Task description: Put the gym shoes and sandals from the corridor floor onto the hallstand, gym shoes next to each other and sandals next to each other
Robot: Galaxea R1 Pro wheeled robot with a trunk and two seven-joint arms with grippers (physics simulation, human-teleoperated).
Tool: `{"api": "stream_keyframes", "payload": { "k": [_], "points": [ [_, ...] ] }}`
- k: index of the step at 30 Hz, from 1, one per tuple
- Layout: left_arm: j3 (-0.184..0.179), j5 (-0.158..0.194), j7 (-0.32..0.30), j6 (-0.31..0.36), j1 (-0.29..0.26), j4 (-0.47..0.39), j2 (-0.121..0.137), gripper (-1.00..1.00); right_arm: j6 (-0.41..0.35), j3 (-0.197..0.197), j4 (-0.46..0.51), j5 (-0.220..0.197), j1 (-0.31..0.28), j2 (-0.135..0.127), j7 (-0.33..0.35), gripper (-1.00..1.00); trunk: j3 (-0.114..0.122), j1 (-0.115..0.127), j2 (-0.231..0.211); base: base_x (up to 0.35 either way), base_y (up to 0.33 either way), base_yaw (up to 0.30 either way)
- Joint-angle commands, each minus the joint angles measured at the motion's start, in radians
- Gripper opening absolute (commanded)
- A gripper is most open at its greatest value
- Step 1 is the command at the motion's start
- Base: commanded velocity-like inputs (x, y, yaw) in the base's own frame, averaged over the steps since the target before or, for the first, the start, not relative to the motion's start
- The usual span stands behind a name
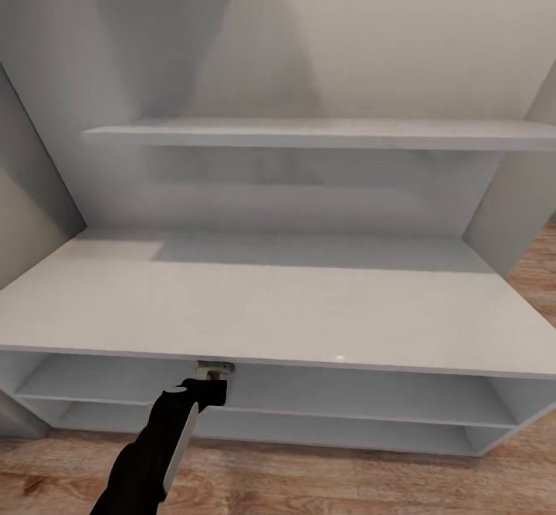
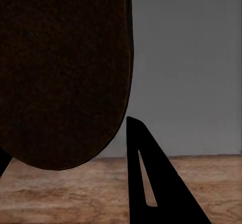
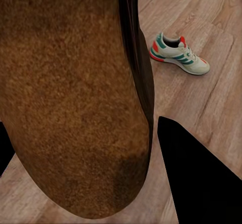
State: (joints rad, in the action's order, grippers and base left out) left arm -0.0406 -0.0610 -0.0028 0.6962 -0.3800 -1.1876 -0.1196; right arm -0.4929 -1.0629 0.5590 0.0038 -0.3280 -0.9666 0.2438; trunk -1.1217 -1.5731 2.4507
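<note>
The left gripper (image 1: 215, 371) is reaching toward the front edge of the hallstand (image 1: 255, 306), right where the flat top meets the upper open shelf. In the left wrist view, a dark brown sandal (image 2: 65, 73) sits in the jaws, with one black finger (image 2: 151, 183) showing beside it. So the left jaws look closed on that sandal. The sandal's long side runs straight out ahead of the jaws, the same way the fingers point, toward the grey wall of the rack. Under it lies the corridor floor (image 2: 60, 194), so this sandal is not on the rack yet. I think the next move is to push it forward into the shelf, toe first, and then let go. The right gripper (image 3: 91, 148) holds the other sandal (image 3: 70, 93) in the same way, long side pointing out from the jaws, and these jaws look closed on it too. One gym shoe (image 3: 179, 55) lies on the wood floor, well ahead of the right jaws and off to the side, lying slantwise. The second gym shoe I cannot place. The left arm is the one close to the rack, so its sandal should go in first. The right sandal should then land just beside it, so the pair sits together. The shelf gap looks low, so the sandal may bump the top edge if it goes in too high.
</note>
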Motion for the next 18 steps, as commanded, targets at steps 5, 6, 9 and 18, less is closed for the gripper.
{"api": "stream_keyframes", "payload": {
  "k": [5, 6, 9, 18],
  "points": [
    [-0.001, -0.006, 0.0, 0.005, 0.0, -0.001, 0.0, -1.0, -0.006, -0.005, 0.001, -0.001, -0.002, 0.0, 0.003, -1.0, -0.001, 0.0, 0.0, 0.081, 0.0, 0.0],
    [-0.001, -0.006, 0.0, 0.005, 0.0, -0.001, 0.0, -1.0, -0.006, -0.005, 0.001, -0.001, -0.002, 0.0, 0.003, -1.0, -0.001, 0.0, 0.0, 0.023, 0.0, 0.0],
    [-0.001, -0.006, 0.0, 0.005, 0.0, -0.001, 0.0, -1.0, -0.007, -0.005, 0.001, -0.001, -0.002, 0.0, 0.002, -1.0, -0.001, 0.0, 0.0, 0.009, 0.0, 0.0],
    [0.0, -0.008, 0.001, 0.005, 0.0, -0.001, 0.001, 1.0, -0.006, -0.005, 0.001, -0.001, -0.002, 0.0, 0.002, -1.0, -0.001, 0.0, 0.0, 0.001, 0.0, 0.0]
  ]
}}
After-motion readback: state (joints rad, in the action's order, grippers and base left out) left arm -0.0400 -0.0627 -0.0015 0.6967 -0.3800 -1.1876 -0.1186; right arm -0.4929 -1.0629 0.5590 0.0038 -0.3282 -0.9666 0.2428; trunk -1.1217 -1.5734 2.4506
